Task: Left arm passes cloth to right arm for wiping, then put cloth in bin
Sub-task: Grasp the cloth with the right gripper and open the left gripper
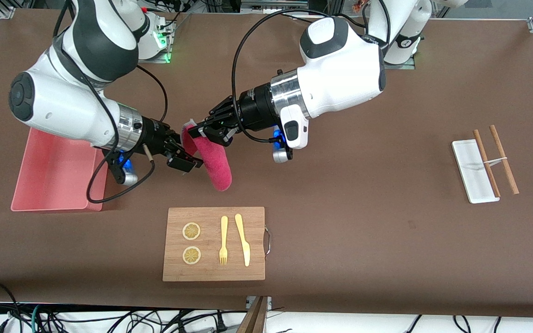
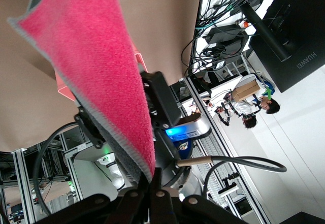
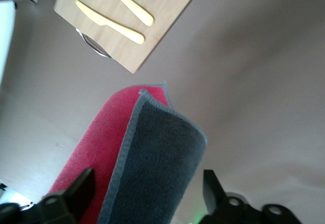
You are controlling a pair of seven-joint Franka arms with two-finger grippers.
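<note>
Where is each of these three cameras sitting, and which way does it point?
Front view: high across the table, facing both arms; the left gripper holds the cloth in the air, the right gripper beside it, the bin below.
Left wrist view: rides the left arm, looking along the hanging cloth.
Right wrist view: rides the right arm; its open fingers flank the cloth.
All three share the cloth.

Bright even overhead light, soft shadows under arms; close cloth point(image 2: 96, 66) slightly blurred.
</note>
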